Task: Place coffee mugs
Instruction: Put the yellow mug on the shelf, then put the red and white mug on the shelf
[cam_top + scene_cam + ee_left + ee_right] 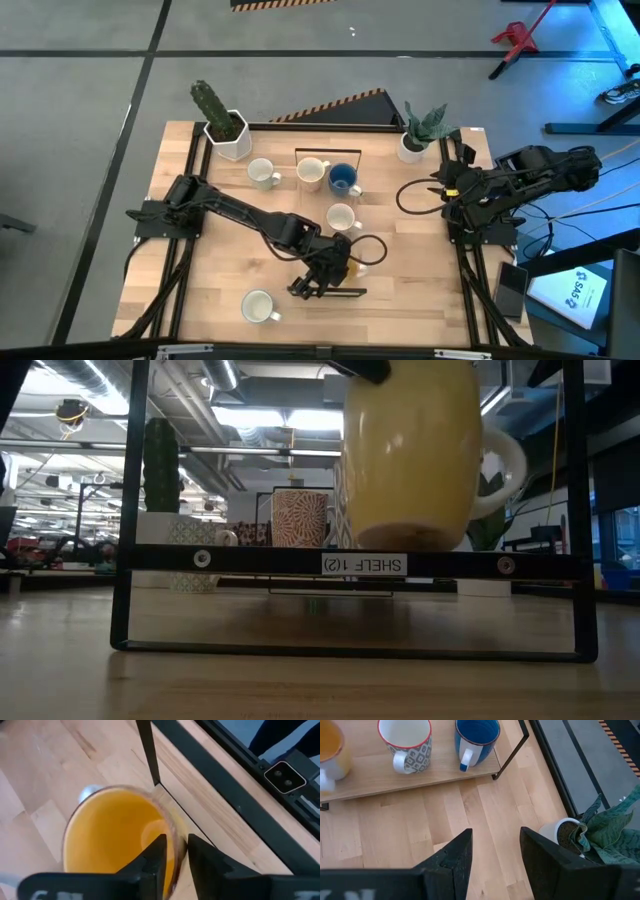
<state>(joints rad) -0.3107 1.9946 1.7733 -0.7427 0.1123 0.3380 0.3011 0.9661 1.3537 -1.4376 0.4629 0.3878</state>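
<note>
My left gripper (338, 262) is letting go of the orange mug (415, 455), yellow-orange with a white handle, by the near black wire shelf (365, 564) labelled SHELF 1(2). A blue mug (343, 180) and a white mug (312, 170) stand on the far shelf. Two more white mugs stand on the table, at the far left (262, 173) and at the near left (258, 305), and one in the middle stands on the shelf. My right gripper (495, 845) is open and waits by the table's right edge, touching nothing. My left gripper loosely straddles the orange mug's rim (172, 837), with one finger (155, 857) inside the cup and the other (200, 857) outside the wall. The fingers come from above, pointing down. The mug stands upright on the shelf, clear of the table, its base about level with the shelf's top bar.
Two white pots with green plants stand at the far corners, a cactus (222, 125) on the left and a leafy plant (418, 135) on the right. Black rails run along the table's sides. The shelf's upright post (147, 750) stands close to the orange mug.
</note>
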